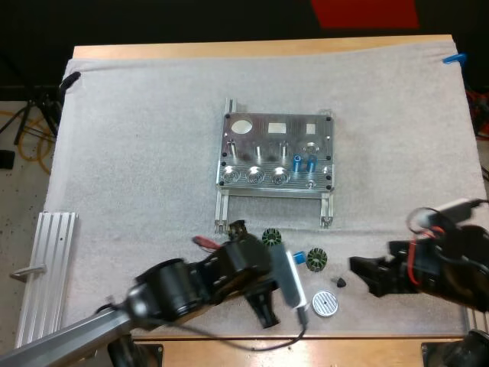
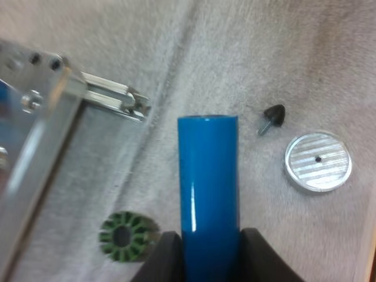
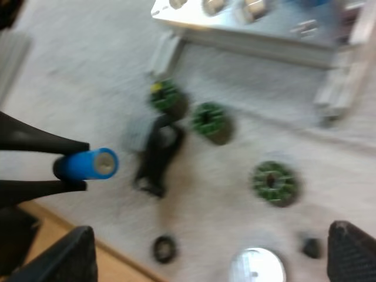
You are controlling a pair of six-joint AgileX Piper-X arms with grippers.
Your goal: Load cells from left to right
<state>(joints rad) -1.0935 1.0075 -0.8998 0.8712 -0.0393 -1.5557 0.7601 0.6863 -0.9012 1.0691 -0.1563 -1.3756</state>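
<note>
The metal fixture [image 1: 275, 153] stands mid-mat with two blue cells [image 1: 304, 162] upright in its right slots. My left gripper [image 1: 290, 261] hovers near the mat's front, shut on a blue cylinder [image 2: 208, 182] that sticks out past its fingers [image 2: 167, 258]. From the right wrist, that cylinder [image 3: 88, 165] points end-on between the left arm's black fingers. My right gripper [image 1: 363, 269] is high at the front right, open, its fingers [image 3: 352, 252] wide apart with nothing between them. The fixture's corner [image 2: 35, 111] lies beside the cylinder.
Dark green toothed rings [image 1: 271, 238] [image 1: 317, 260] [image 2: 126, 236] [image 3: 273, 182] lie in front of the fixture. A silver disc [image 1: 325, 305] [image 2: 318, 161] and a small black cone [image 1: 340, 282] [image 2: 273, 116] sit between the grippers. An aluminium rail [image 1: 46, 267] lies at the left edge.
</note>
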